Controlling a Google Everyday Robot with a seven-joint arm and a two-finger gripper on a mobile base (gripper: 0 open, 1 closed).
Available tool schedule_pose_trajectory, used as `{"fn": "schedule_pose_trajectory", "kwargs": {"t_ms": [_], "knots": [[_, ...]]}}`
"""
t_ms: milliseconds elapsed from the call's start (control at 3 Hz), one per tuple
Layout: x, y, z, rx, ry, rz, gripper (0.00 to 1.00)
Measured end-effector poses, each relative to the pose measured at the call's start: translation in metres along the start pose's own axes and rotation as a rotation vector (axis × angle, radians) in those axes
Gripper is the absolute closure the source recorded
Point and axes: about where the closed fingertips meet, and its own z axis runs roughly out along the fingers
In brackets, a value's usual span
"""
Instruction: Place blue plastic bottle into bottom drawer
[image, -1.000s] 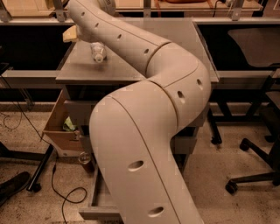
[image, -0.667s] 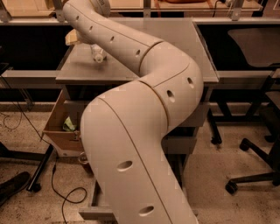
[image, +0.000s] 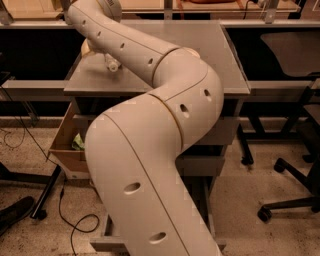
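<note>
The blue plastic bottle (image: 111, 63) lies on the grey cabinet top (image: 210, 60) at the back left, its white cap toward me, just under my forearm. A tan gripper finger (image: 85, 48) shows partly behind the arm beside it. My arm (image: 165, 80) sweeps from the bottom of the view up to the far left corner. The rest of the gripper is hidden behind the forearm end near the top left edge. The bottom drawer (image: 101, 243) is pulled out near the floor, mostly covered by my arm.
An open cardboard box (image: 64, 147) stands left of the cabinet. Two upper grey drawers (image: 220, 135) show at the right of the arm. Office chair legs (image: 287, 202) stand on the floor at the right. A black cable (image: 70, 225) lies at the left.
My arm has swung further left across the view and its elbell now covers more of the cabinet front. The bottle stays on the cabinet top.
</note>
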Motion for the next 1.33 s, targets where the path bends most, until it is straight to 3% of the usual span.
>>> {"fn": "schedule_pose_trajectory", "kwargs": {"t_ms": [1000,1333], "knots": [[0.001,0.0,0.0,-0.01,0.044,-0.026,0.96],[-0.015,0.0,-0.025,-0.126,0.03,-0.031,1.0]]}}
